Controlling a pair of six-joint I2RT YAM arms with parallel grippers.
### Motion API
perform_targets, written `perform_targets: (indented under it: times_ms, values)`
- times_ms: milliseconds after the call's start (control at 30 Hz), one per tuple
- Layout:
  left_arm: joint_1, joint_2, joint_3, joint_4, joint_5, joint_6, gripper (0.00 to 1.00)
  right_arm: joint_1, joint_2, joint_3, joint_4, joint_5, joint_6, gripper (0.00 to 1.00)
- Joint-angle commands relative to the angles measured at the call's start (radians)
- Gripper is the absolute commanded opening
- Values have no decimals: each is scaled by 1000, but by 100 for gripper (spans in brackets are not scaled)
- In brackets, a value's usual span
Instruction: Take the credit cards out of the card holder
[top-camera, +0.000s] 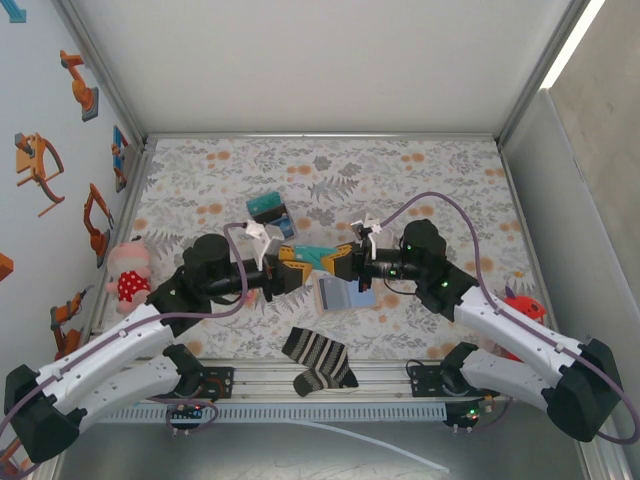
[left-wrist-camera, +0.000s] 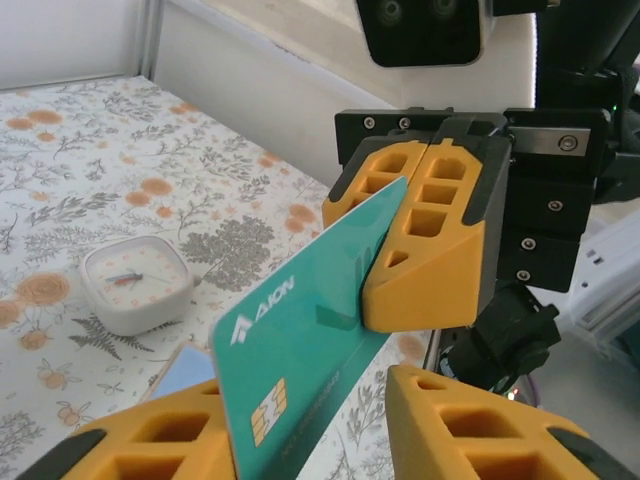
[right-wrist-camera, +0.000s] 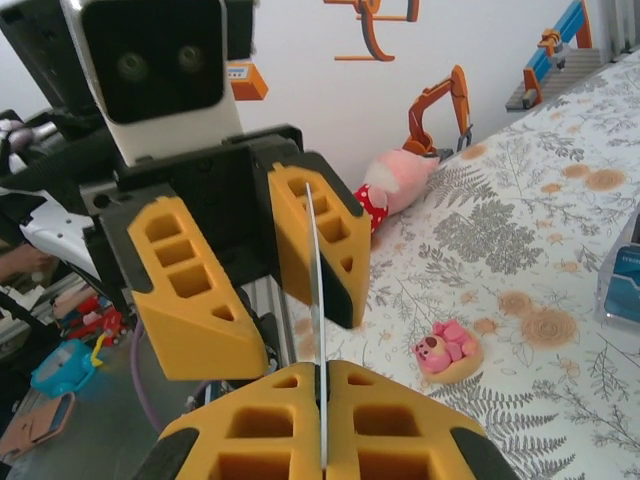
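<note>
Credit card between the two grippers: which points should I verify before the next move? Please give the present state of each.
1. Right gripper shut on the credit card: ok.
2. Left gripper jaws apart: ok.
3. Credit card free of the left gripper: cannot tell; it seems to lie against one finger.
4. Card holder lies on the table, held by no gripper: ok.
5. More cards left in the card holder: cannot tell.

The flower-patterned tabletop (top-camera: 420, 170) carried a clear box (top-camera: 268, 210) left of centre, an open wallet (top-camera: 338, 297) near the middle, a striped sock (top-camera: 318, 360) at its lower edge and a pink doll (top-camera: 128, 272) at far left.
</note>
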Motion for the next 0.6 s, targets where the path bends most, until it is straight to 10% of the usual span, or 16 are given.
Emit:
perform_targets:
  times_ms: [0,567]
  values:
    - [0,-29,103,-124,-25,125,42,1,-29,60,-117,3,-75,0]
    - [0,227,467,-595,12,448,48,3,6,159,-364,-31,-204,0]
